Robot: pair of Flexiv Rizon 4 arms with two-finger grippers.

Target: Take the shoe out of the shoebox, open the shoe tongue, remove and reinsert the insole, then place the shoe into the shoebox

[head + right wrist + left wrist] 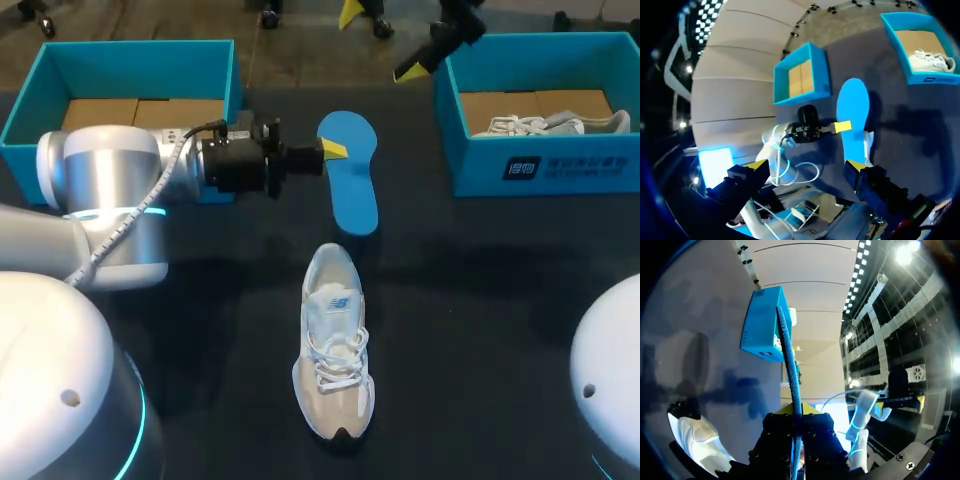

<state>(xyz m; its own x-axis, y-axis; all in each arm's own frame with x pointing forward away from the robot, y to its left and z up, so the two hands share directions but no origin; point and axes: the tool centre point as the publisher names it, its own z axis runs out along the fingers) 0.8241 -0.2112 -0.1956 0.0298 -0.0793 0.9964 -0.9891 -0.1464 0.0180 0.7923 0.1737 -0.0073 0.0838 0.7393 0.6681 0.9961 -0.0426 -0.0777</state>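
Insole, blue, is pinched at its edge between the fingers of my left claw, held above the dark table. Just short of it the white shoe lies out on the table, between the left shoebox and the right shoebox. My right claw hangs high, spread wide.

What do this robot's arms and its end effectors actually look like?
The left arm is rounded silver-white segments with a glowing cyan ring and a white cable running along it; the right arm shows a similar white dome. The left end effector and right end effector are black blocks with bright yellow tips.
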